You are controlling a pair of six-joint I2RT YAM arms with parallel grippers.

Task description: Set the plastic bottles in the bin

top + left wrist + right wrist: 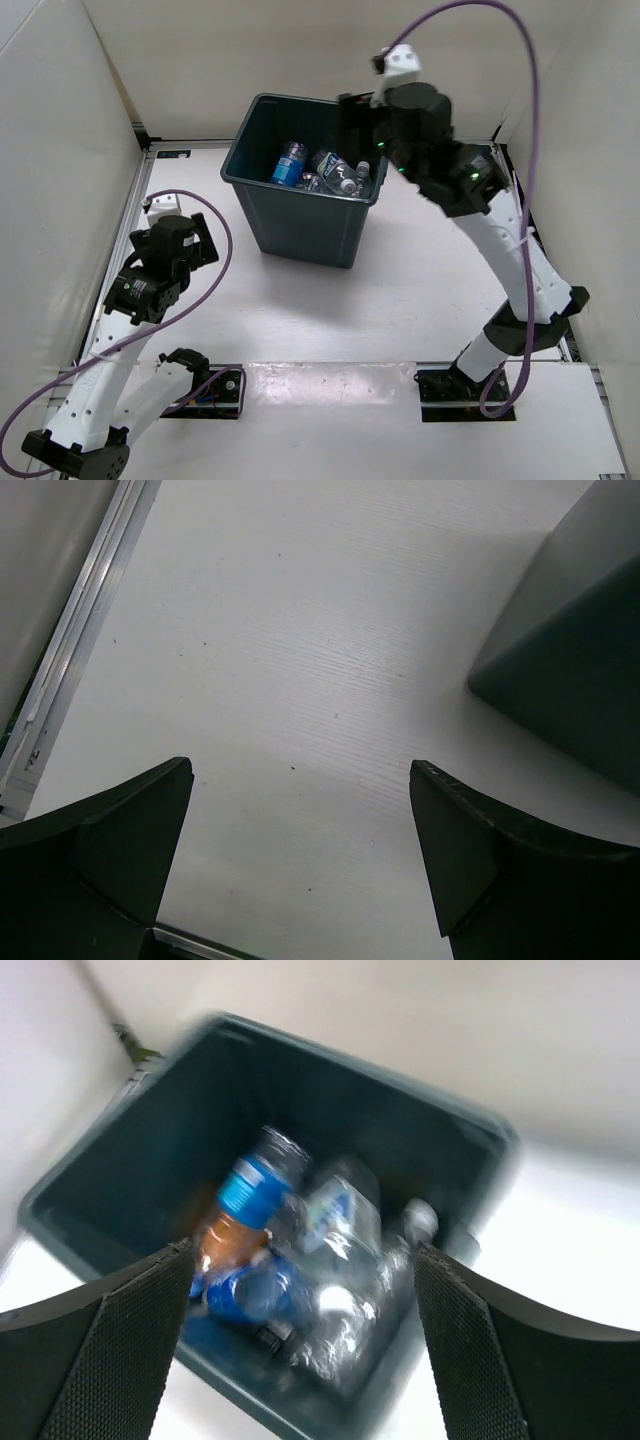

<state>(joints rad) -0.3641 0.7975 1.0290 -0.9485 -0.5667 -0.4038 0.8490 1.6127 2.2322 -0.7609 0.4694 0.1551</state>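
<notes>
— Surface, room?
— White desk (400, 290), faintly grained; white walls (60, 150) on three sides.
— Bin?
— One dark bin (300, 225), upright at far centre, mouth up.
— Bottles?
— Plastic bottles (325, 168) heaped inside, lying at mixed tilts, no shared axis. At least three; exact count blurred.
— Tools?
— Left tool (300, 768) over desk near bin's corner, spread wide, holding nothing. Right tool (302, 1250) above bin's mouth, likewise.

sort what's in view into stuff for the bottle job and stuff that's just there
For the job:
- plastic bottles, lying in the bin
- right gripper, open over the bin
- left gripper, open over the table

Just there:
- purple cables
- white walls
</notes>
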